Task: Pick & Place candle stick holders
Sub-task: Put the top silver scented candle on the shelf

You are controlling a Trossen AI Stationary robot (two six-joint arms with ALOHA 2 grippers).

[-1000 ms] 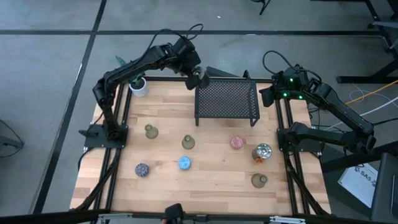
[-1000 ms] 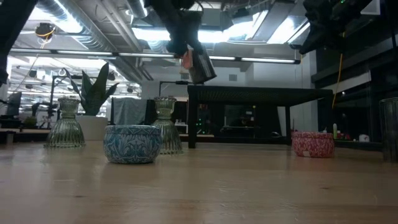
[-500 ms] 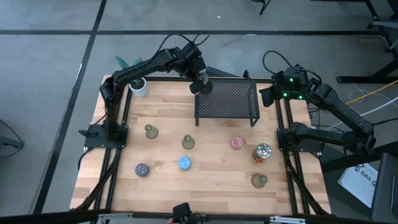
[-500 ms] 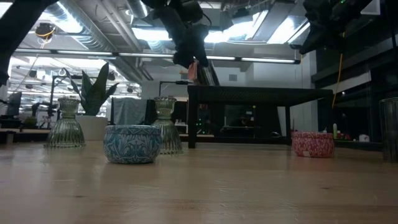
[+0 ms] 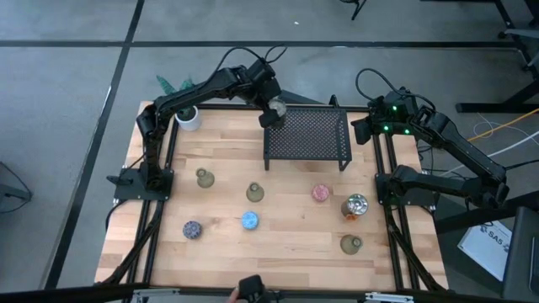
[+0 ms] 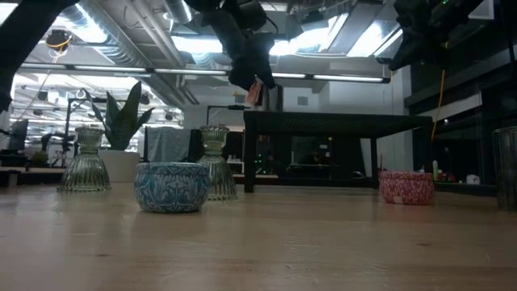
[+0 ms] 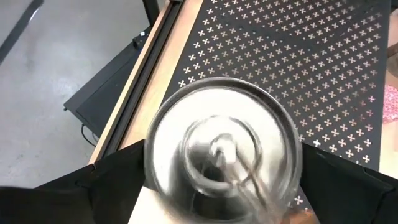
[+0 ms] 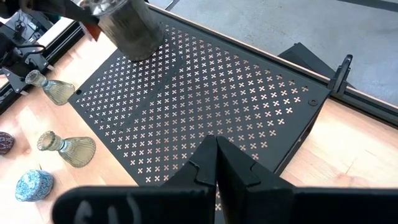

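A wooden bench (image 5: 278,244) seen from above carries a black perforated metal rack (image 5: 307,135) along its far edge, with a dark robot arm on each side. The left pincer (image 5: 274,112) hangs over the rack's left far corner, holding a silvery cylindrical candle stick holder (image 7: 221,146) between widely spread fingers; the left wrist view looks straight down into the holder's round mouth, above the rack's cross-punched top. The right pincer (image 8: 216,163), fingers pressed together and empty, waits above the rack's right end. On the bench in front of the rack stand two olive-green glass holders (image 5: 254,193), a blue patterned round tin (image 6: 171,187), a purple-speckled round holder (image 5: 192,229), a pink round holder (image 5: 320,193), a second silvery holder with orange accents (image 5: 354,205), and another olive-green glass holder (image 5: 350,244) near the right front corner. A white pot with a green plant (image 5: 187,116) sits at the far left corner.
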